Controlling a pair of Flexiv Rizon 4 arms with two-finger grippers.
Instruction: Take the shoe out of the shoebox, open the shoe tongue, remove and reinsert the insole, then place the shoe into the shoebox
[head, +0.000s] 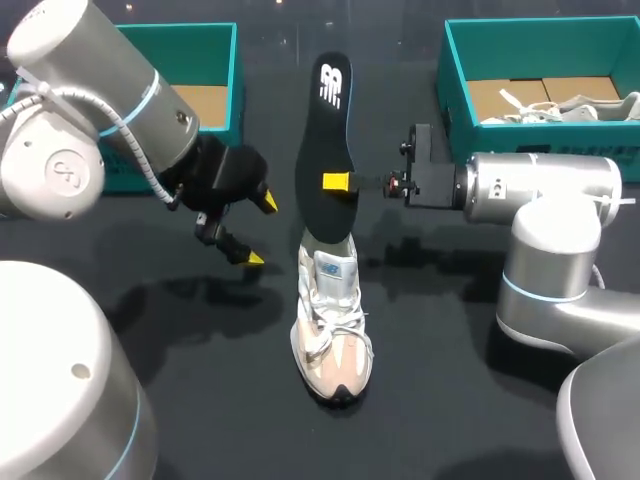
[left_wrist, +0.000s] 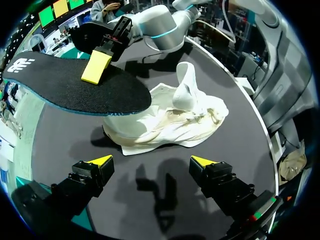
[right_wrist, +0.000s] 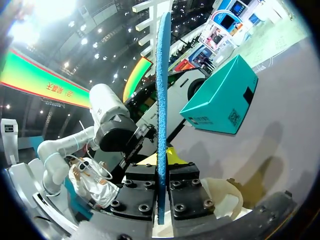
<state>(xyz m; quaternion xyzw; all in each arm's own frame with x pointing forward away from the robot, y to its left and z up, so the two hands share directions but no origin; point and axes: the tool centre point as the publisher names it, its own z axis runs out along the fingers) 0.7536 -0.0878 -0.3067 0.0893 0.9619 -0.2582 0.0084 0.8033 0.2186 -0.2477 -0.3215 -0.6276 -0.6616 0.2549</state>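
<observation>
Black foam is what you hold. In the head view the long, flat black foam insole (head: 325, 140) hangs over the middle of the dark table (head: 180, 400), running from twelve to six o'clock. Its six o'clock end is just above the collar of the cream and white mesh running shoe (head: 332, 330). The right gripper (head: 340, 183) comes in from three o'clock and is clamped across the insole's waist. The left gripper (head: 259, 230) sits at nine o'clock of the insole, fingers spread, holding nothing. The teal cardboard left shoebox (head: 232, 70) sits at ten o'clock. The matching right shoebox (head: 447, 80) at two o'clock holds another pale shoe. I cannot tell which box is yours.

In the left wrist view the left gripper (left_wrist: 152, 161) is apart, with the shoe (left_wrist: 165, 125) at its twelve o'clock, sole down. The padded white tongue (left_wrist: 186, 87) stands pulled up. The insole (left_wrist: 65, 85) shows a fine woven top and a blue edge.

In the right wrist view the insole (right_wrist: 161, 100) is edge-on, pinched on both faces by the right gripper (right_wrist: 161, 197).

I judge the insole light and bendy, so its free ends will droop; the waist grip suits it. The soft upper will likely collapse, so brace the shoe at its firmer heel or sole sides while you feed the insole in.
</observation>
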